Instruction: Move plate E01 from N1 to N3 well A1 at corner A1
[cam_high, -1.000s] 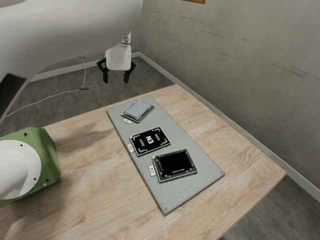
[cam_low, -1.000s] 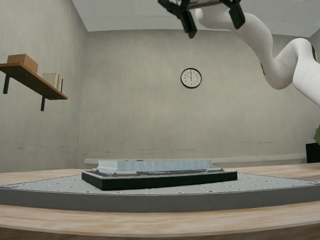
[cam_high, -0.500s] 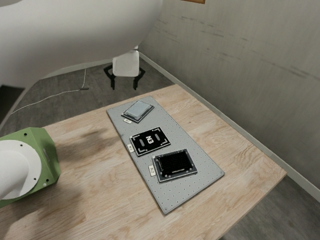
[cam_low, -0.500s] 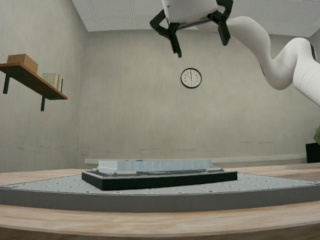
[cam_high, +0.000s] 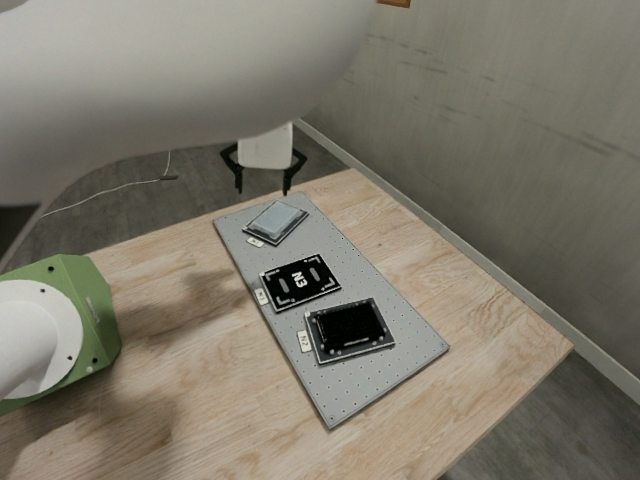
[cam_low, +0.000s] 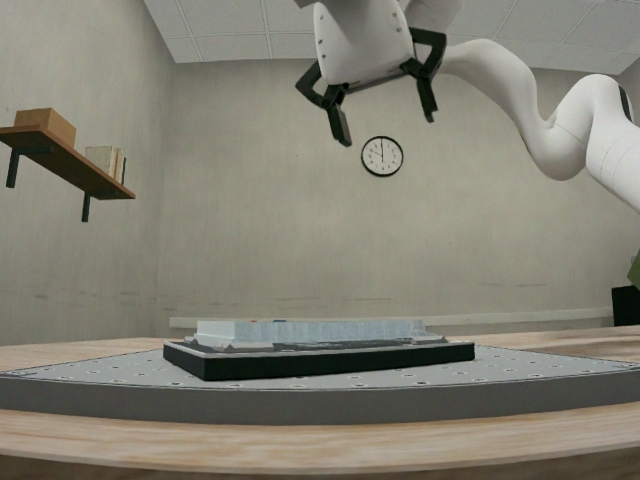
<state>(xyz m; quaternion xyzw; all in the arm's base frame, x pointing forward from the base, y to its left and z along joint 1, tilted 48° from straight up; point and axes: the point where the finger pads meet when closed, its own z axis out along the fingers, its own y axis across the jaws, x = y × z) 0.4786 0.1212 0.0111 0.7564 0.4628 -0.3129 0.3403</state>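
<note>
A pale translucent plate [cam_high: 277, 218] sits on the far nest, beside a small sign [cam_high: 254, 241] whose text is too small to read. It also shows in the exterior view [cam_low: 310, 330], lying flat on its black nest. The empty black nest N3 [cam_high: 299, 281] lies in the middle of the grey deck [cam_high: 325, 304]. A black plate [cam_high: 348, 325] sits on the near nest next to the sign N2 [cam_high: 303, 341]. My gripper [cam_high: 262, 180] hangs open and empty high above the pale plate; its fingers also show in the exterior view [cam_low: 383, 122].
The arm's green base [cam_high: 62, 320] stands at the table's left. The white arm fills the upper left of the top view. A wall runs along the table's right side. A shelf [cam_low: 62, 165] and a clock [cam_low: 382, 155] hang on the far walls.
</note>
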